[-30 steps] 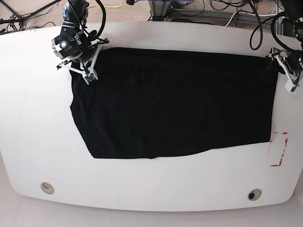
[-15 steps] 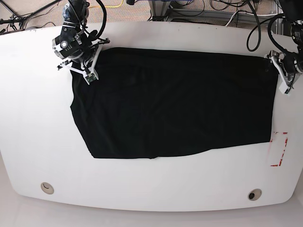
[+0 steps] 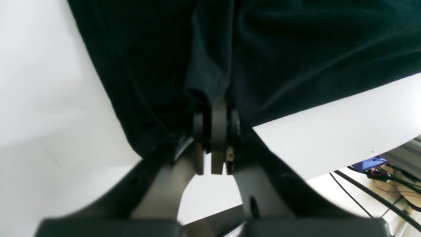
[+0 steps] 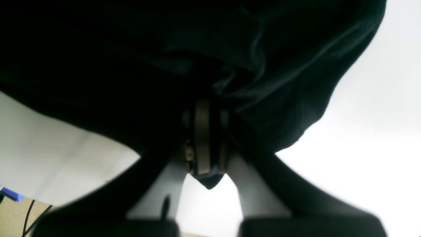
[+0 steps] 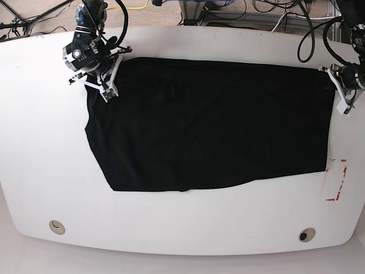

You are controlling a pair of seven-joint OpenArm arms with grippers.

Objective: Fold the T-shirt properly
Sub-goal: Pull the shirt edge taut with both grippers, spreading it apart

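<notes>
The surface (image 5: 34,142) is white with rounded corners, and your shirt (image 5: 211,125) lies spread black-side up across its middle, long axis running toward both side edges, top hem near the far edge. No print is showing, so it's face-down or already folded once. The cloth lies mostly flat, with light wrinkles near the far left corner, and the near edge slants.

Left pincer (image 3: 215,131) is clenched on a pinch of the shirt's corner at the far right edge, with the cloth bunched between the pads. Right pincer (image 4: 204,138) is clenched on the far left corner, a tuft of cloth poking out below the pads.

Risks: both grips look thin, just edge fabric, so if you lift fast one corner may slip out. Uneven lift or pull could skew the fold or drag the whole shirt off toward one edge. A layer might also be missed if only the top ply is pinched.
</notes>
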